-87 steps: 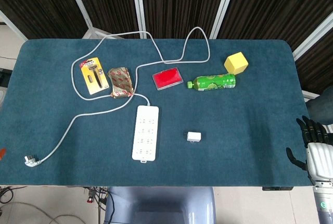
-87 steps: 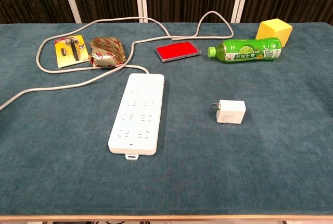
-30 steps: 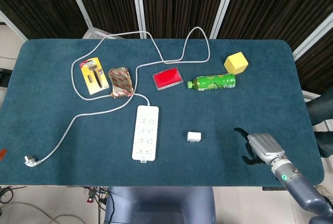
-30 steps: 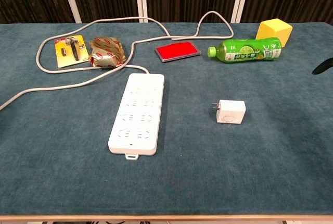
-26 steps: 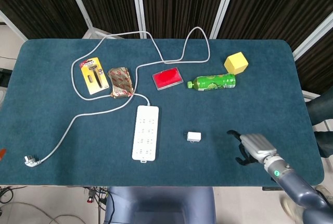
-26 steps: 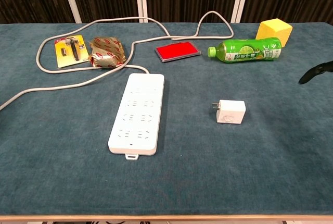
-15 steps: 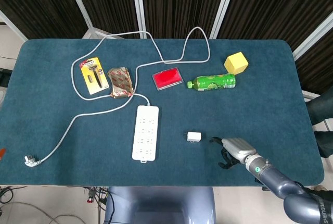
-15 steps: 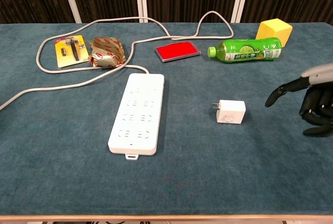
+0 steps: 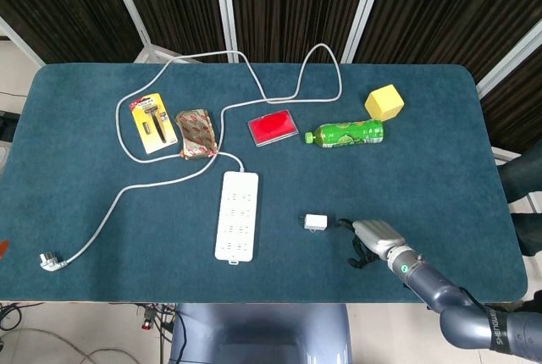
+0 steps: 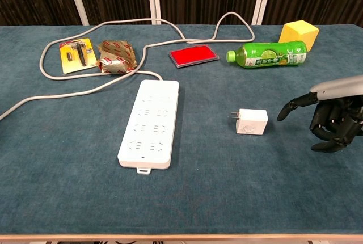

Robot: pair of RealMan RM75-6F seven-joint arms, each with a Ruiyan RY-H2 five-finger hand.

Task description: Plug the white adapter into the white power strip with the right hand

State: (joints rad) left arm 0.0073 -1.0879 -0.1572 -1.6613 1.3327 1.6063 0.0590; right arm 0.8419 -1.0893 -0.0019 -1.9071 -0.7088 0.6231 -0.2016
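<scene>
The white adapter (image 9: pixel 316 222) (image 10: pixel 252 122) lies on the blue table, prongs pointing toward the white power strip (image 9: pixel 236 215) (image 10: pixel 149 122) to its left. My right hand (image 9: pixel 370 239) (image 10: pixel 332 114) hovers just right of the adapter, a short gap away. Its fingers are spread and curved, holding nothing. The power strip lies flat with its cable looping off to the back. My left hand shows in neither view.
Behind the adapter lie a green bottle (image 9: pixel 347 134) (image 10: pixel 267 54), a yellow cube (image 9: pixel 384 102) (image 10: pixel 298 32) and a red flat case (image 9: pixel 273 127) (image 10: pixel 193 56). A razor pack (image 9: pixel 153 124) and a foil packet (image 9: pixel 196 133) sit back left. The strip's plug (image 9: pixel 51 260) lies front left.
My right hand has come in from the right table edge and moved left, low over the table, to just beside the adapter. Nothing on the table has moved.
</scene>
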